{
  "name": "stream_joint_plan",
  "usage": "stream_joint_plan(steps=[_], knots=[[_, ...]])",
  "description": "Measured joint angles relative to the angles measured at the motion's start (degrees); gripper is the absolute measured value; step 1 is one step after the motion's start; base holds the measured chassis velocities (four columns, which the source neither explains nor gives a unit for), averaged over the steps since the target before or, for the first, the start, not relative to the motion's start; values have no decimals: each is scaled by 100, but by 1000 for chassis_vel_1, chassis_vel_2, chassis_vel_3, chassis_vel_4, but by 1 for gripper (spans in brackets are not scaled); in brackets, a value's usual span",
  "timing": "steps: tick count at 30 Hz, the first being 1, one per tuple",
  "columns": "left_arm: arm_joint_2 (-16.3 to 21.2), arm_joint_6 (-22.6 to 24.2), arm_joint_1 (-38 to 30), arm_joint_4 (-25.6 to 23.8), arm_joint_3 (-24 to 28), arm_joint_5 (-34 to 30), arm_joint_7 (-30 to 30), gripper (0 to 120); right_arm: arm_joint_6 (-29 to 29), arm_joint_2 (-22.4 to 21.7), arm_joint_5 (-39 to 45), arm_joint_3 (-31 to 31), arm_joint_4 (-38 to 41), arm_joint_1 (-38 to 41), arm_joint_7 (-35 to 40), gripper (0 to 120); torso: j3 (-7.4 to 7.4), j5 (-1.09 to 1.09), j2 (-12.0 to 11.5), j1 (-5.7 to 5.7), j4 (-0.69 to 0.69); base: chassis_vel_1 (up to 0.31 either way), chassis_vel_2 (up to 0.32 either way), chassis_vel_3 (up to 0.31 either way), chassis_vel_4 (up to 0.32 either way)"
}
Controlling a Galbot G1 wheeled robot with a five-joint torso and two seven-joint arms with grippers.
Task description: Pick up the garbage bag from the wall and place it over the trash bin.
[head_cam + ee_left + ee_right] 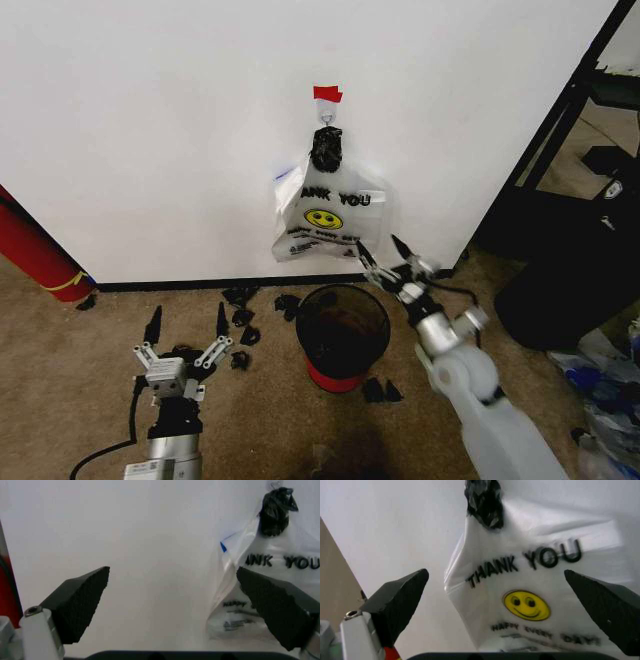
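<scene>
Red roll: a red cylinder with a yellow band [35, 255] leans against the wall at the far left, its foot on the carpet.
Left gripper: the left gripper [186, 325] is raised well above the tan carpet floor [80, 380], left of the bin and well apart from the wall; its jaws stand wide and hold nothing. In the left wrist view it [172, 600] faces the wall, with the hanging bag off to one side.
Wall: the plain white wall with black baseboard [150, 130] fills the upper part of the head view; a piece of red tape [327, 94] sits above a small hook [328, 117].
Hanging bag: a white plastic bag printed "THANK YOU" with a yellow smiley face [328, 215] hangs from the hook, its top gathered in a dark crumpled knot [326, 148]. A blue patch shows at its edge in the left wrist view [223, 546]. Whether a second, see-through bag hangs behind it cannot be told.
Black scraps: small black pieces [245, 318] lie on the carpet by the baseboard and beside the bin.
Trash bin: the small round black bin with a red band at its base [343, 335] stands on the carpet directly below the hanging bag, open and unlined.
Right gripper: the right gripper [382, 250] is raised just beside the bag's lower right corner, above the bin's right rim; its jaws are spread wide around nothing. In the right wrist view it [497, 592] points straight at the smiley print.
</scene>
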Motion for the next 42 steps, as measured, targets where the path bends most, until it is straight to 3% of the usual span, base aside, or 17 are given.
stream_joint_plan(steps=[8, 16, 39, 42], knots=[[-179, 132, 41, -219, -122, -281, 5, 100, -136, 515, 418, -488, -934, 1284, 63, 100, 0, -1, 0, 0, 0, 0, 0, 0, 0], [-200, 57, 79, -152, -274, -266, -25, 100, -158, 538, 541, -647, -1539, 1983, 31, 100, 0, -1, 0, 0, -1, 0, 0, 0, 0], [-218, -33, 63, -17, -328, -264, -28, 100, -204, 784, 612, -772, -2081, 2580, -24, 98, -1, -1, 0, 0, -1, 0, 0, 0, 0], [-233, -94, 72, 26, -314, -236, -21, 100, -193, 770, 508, -799, -2145, 2624, -61, 89, -1, -1, 0, 0, 0, 0, 0, 0, 0]])
